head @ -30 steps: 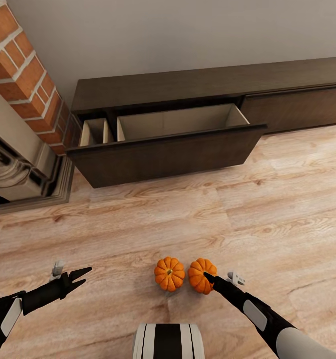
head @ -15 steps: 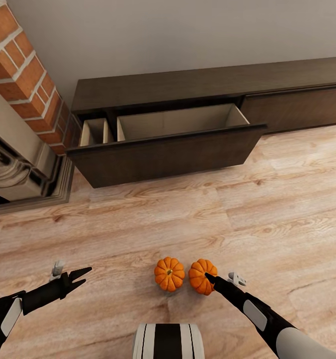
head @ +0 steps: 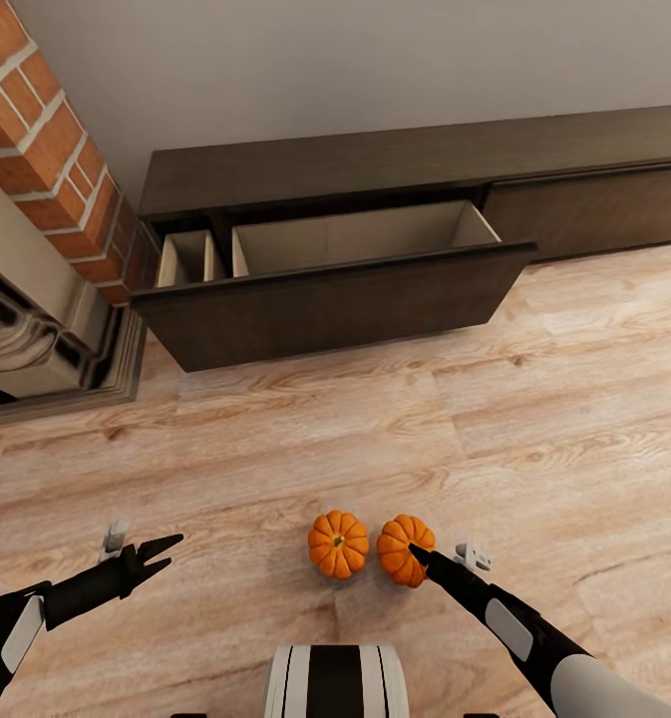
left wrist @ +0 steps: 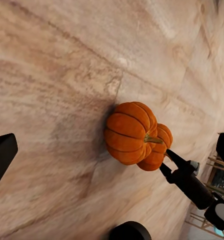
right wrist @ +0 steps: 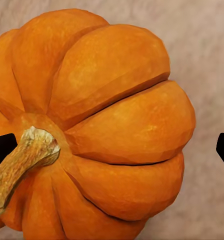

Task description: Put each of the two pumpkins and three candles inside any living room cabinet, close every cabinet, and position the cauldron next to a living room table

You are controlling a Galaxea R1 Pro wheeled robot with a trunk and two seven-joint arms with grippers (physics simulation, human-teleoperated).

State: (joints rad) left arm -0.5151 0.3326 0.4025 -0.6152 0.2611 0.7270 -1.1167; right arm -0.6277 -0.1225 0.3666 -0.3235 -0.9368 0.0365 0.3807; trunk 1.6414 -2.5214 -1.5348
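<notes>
Right wrist view: unlabelled pumpkin point(right wrist: 99, 130) between spread jaws.

Two small orange ribbed pumpkins are sitting side by side on the wood floor, upright, almost touching: the left pumpkin point(head: 338, 544) with its stem facing up, the right pumpkin point(head: 404, 549) just beside it. Well apart from them, along the wall, the cabinet point(head: 375, 170) is lying long, low and dark brown. Its left pull-out front point(head: 325, 304) is standing open, showing a pale beige interior, while the right front point(head: 594, 209) is sitting flush.
</notes>
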